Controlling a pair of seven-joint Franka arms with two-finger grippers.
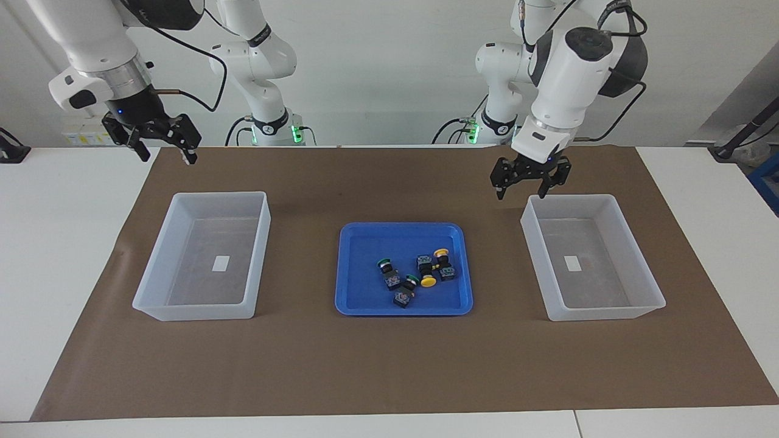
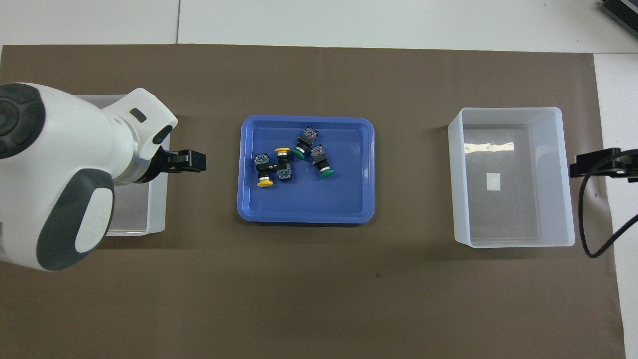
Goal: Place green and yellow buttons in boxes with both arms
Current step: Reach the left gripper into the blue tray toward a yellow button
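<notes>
Four buttons (image 1: 415, 275) clustered in the blue tray (image 1: 365, 292), midway between both boxes so either arm can reach. Left gripper (image 1: 529, 186) spread, empty, raised over the brown mat (image 1: 389, 365) between tray and box (image 1: 593, 313) at the left arm's end, probably bound for the tray. Right gripper (image 1: 160, 142) spread, empty, waiting high beside the other box (image 1: 195, 310) toward the right arm's end of the tabletop (image 1: 55, 243).

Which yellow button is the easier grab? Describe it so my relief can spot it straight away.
Find the blue tray mid-table between the two bins. Four buttons lie clustered in it, toward the left arm's end. Probably the yellow button lying nearer the robots: its cap points toward the robots into bare tray floor, while the other yellow one sits tucked among black bodies.
</notes>
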